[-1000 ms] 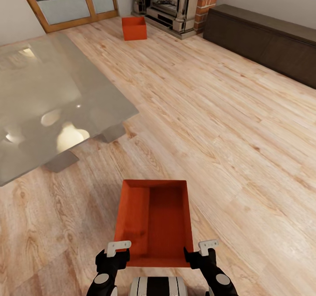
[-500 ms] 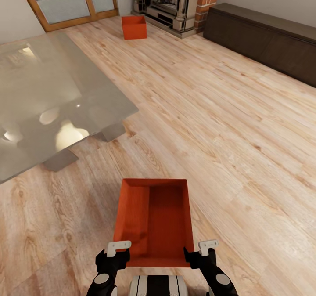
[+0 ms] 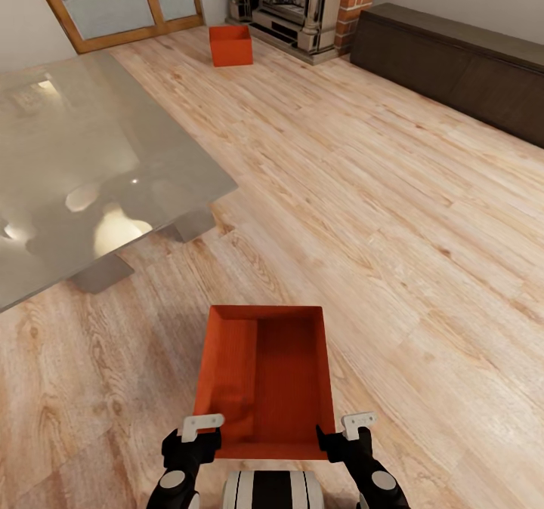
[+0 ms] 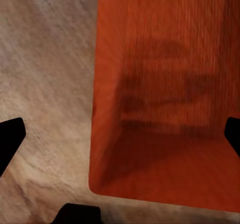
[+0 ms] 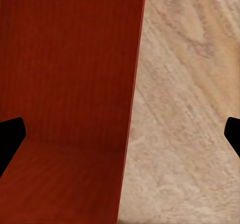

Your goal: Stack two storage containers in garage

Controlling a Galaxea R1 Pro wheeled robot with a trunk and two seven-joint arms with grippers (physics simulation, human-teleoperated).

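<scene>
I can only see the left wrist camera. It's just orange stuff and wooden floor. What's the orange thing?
Observer: It's an open-topped orange bin, right in front of the robot, between the left gripper and the right gripper.
Operator: Is there another bin?
Observer: Yes, a second bin sits on the wooden floor far ahead, beside the fireplace.
Operator: Is anything else near us?
Observer: A shiny grey table stands ahead on the robot's left.
</scene>
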